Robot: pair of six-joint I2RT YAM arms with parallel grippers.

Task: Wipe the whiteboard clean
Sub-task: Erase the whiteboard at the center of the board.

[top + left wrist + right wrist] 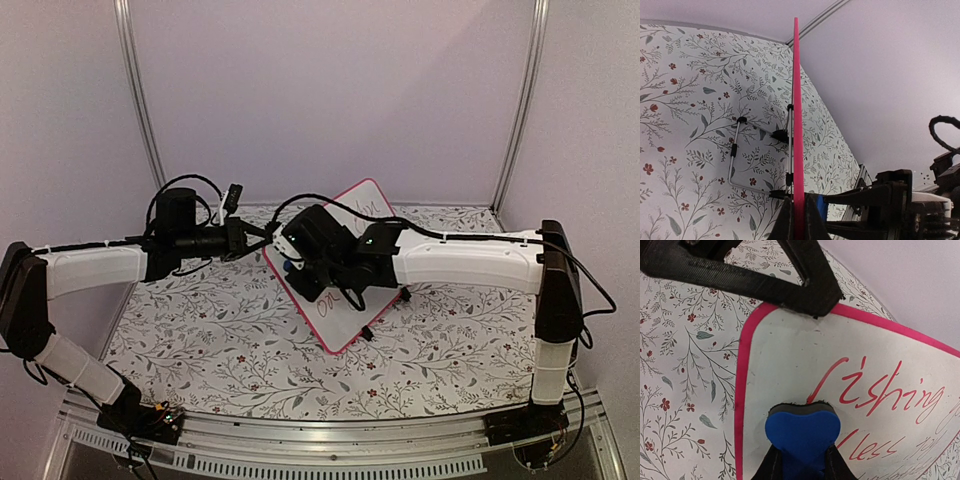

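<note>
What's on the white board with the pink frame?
Red handwriting and a blue heart-shaped eraser held against the pink-framed whiteboard by the right gripper. Any writing beneath the eraser is hidden.

whiteboard [337, 322] on table [220, 345] centre | eraser [802, 432] against whiteboard face

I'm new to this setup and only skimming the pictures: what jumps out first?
A pink-framed whiteboard with red handwriting stands out mid-table over a floral cloth. The left gripper pinches its edge, while the right gripper holds a blue eraser at the board beside the writing.
</note>
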